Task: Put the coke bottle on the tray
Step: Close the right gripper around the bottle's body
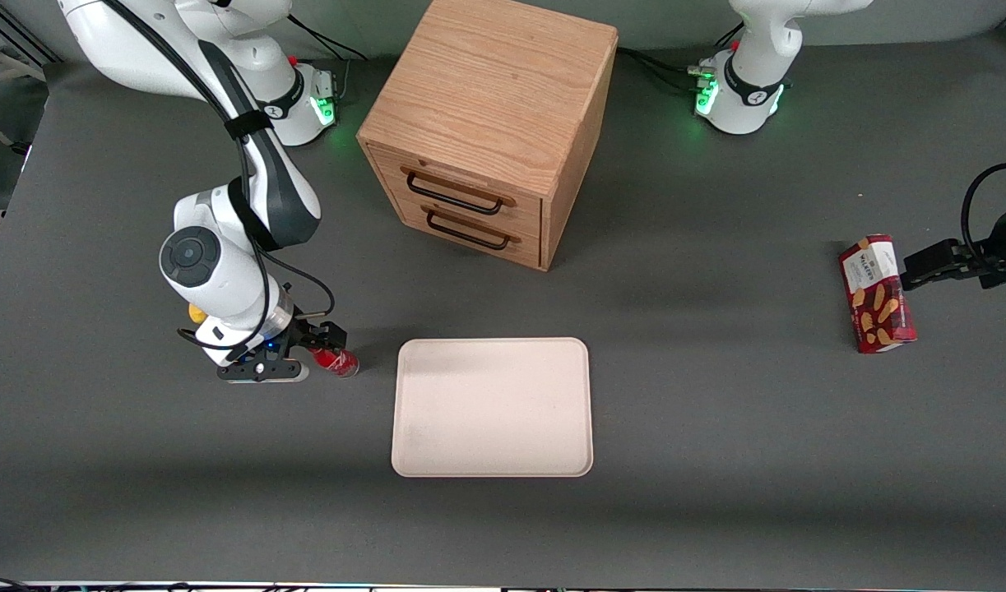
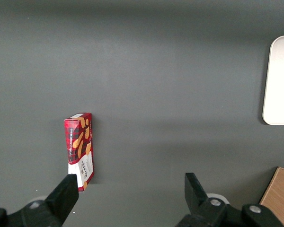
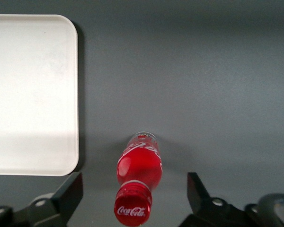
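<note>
The coke bottle point(image 1: 336, 361), small with a shiny red cap and red label, stands on the dark table close beside the tray point(image 1: 492, 407), a flat cream-pink rectangle with a low rim. The bottle is off the tray, just outside the rim toward the working arm's end. My gripper point(image 1: 326, 349) is low over the bottle. In the right wrist view the gripper point(image 3: 135, 182) is open, with the coke bottle point(image 3: 138, 177) midway between the fingers point(image 3: 72, 189) and touching neither. The tray point(image 3: 33, 94) shows bare beside it.
A wooden two-drawer cabinet point(image 1: 490, 123) stands farther from the front camera than the tray. A yellow lump point(image 1: 196, 312) peeks out by the working arm's wrist. A red snack box point(image 1: 877, 294) lies toward the parked arm's end of the table, also seen as the snack box point(image 2: 80, 146).
</note>
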### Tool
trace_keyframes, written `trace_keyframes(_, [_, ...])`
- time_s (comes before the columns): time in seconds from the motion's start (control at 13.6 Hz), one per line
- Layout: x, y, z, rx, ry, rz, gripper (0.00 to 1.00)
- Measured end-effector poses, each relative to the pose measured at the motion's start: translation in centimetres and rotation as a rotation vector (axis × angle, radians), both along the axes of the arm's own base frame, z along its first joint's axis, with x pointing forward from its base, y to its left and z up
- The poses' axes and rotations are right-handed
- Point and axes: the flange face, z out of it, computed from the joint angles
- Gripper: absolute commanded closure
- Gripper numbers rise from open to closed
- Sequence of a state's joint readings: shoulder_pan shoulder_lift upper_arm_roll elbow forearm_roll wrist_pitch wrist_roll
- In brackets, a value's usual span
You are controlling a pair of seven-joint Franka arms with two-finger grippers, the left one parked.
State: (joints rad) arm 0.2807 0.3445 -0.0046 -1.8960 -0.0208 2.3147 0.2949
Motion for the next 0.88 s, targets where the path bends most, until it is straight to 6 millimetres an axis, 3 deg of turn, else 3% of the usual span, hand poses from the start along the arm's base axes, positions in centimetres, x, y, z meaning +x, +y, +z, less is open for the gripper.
trace_keyframes(0.15, [-0.01, 0.00, 0.09, 0.000, -0.001, 0.000, 1.00])
trace_keyframes(0.88, [0.10, 0.02, 0.57, 0.001, -0.005, 0.000, 1.00])
